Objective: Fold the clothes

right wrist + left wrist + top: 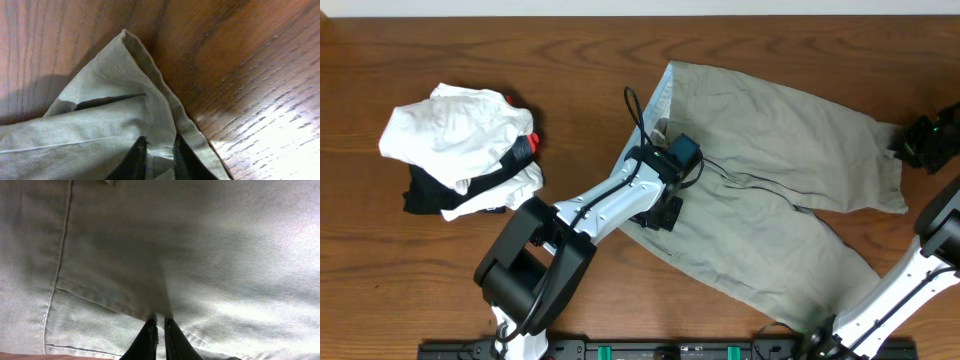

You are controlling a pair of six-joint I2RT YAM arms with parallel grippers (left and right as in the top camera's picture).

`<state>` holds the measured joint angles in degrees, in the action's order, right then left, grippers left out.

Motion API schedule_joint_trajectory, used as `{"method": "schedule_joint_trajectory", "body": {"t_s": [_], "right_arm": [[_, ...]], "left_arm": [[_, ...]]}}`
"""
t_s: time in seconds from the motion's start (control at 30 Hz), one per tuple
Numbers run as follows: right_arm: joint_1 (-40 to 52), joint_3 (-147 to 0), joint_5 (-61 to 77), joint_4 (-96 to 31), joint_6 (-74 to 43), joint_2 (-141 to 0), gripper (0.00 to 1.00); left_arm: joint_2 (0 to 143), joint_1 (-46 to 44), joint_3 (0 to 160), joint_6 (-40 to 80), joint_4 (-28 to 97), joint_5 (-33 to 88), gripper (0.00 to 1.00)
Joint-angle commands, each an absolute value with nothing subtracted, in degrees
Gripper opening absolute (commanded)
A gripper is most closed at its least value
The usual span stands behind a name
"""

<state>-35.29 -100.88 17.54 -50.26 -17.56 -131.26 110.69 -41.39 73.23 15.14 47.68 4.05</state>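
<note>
The khaki grey-green shorts [770, 150] lie spread over the middle and right of the table, with the pale blue inner waistband showing at the upper left edge. My left gripper [665, 205] is over the shorts' left edge. In the left wrist view its fingers [160, 324] are closed on a fold of the khaki cloth [190, 245]. My right gripper [922, 140] is at the far right, at the end of the upper leg. In the right wrist view its fingers [160, 152] pinch the leg's hem corner [135, 75].
A pile of white and black garments [460, 130] with a red bit [526, 146] lies at the left of the wooden table [580, 60]. The right arm's links rise along the right edge [920, 270]. Bare wood shows beside the hem [240, 60].
</note>
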Motion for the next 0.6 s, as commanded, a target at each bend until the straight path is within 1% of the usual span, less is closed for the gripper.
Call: {"method": "schedule_joint_trajectory", "body": {"t_s": [0.0,0.07,0.1,0.23,0.33,0.47,0.57], "right_arm": [[-34.85,-100.40,19.55,-50.30,-18.22,-132.22,0.12],[-34.85,-100.40,19.55,-50.33,-18.24,-132.22,0.04],[-34.85,-100.40,19.55,-50.17,-18.26,-132.22,0.01],[-35.18,-100.44,24.71,-47.64,-18.22,-132.11,0.01],[-36.18,-100.51,31.11,-45.25,-18.33,-131.90,0.01],[-38.20,-100.51,38.46,-41.89,-20.91,-131.79,0.01],[-39.55,-100.51,39.51,-40.07,-22.20,-131.79,0.01]], "left_arm": [[111.22,-41.15,73.69,14.83,47.94,3.16,0.10],[111.22,-41.15,73.69,14.83,47.94,3.16,0.10],[111.22,-41.15,73.67,14.83,47.94,3.16,0.10],[111.22,-41.15,73.69,14.83,47.94,3.16,0.10],[111.22,-41.15,73.67,14.81,47.94,3.16,0.10],[111.22,-41.15,73.69,14.83,47.94,3.16,0.10],[111.22,-41.15,73.69,14.83,47.94,3.16,0.10]]}}
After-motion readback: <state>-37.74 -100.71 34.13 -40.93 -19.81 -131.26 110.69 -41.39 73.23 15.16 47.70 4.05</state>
